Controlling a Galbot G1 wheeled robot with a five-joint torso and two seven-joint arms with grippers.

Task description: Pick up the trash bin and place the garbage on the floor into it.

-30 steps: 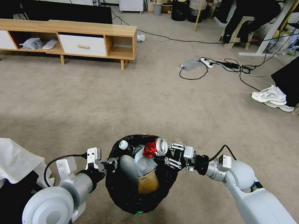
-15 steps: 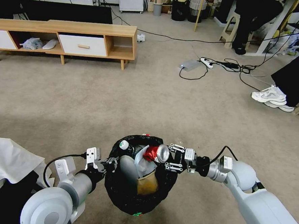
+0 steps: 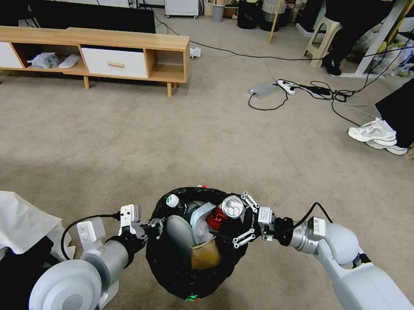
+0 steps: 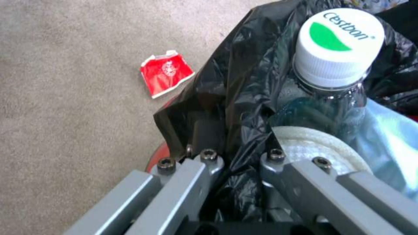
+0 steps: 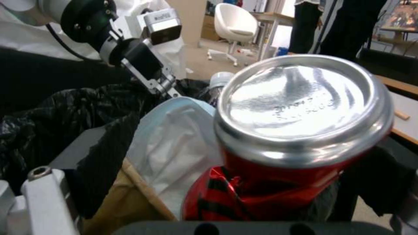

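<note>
The trash bin [image 3: 188, 271], lined with a crinkled black bag, hangs low in front of me above the carpet floor [image 3: 217, 141]. My left gripper [image 3: 155, 225] is shut on the bin's left rim; the left wrist view shows its fingers [image 4: 191, 173] pinching the bag [image 4: 244, 81]. Inside lie a white-capped bottle [image 4: 337, 49], a brown paper box [image 3: 204, 257] and white tissue [image 5: 174, 153]. The crushed red can [image 3: 226, 210] rests on top, shiny end up. My right gripper [image 3: 239, 218] stands open around it, fingers spread wide either side. A flattened red carton [image 4: 166, 74] lies on the floor beside the bin.
A low wooden cabinet [image 3: 129, 52] stands at the far left. A grey power brick with black cables [image 3: 286, 87] lies at the middle back, white sneakers [image 3: 374, 132] at the right. A white cloth [image 3: 6, 222] lies by my left arm.
My right gripper stayed at the same height over the bin and spread its fingers, letting go of the red can, which now rests end-up on the pile. The left gripper kept its hold.
</note>
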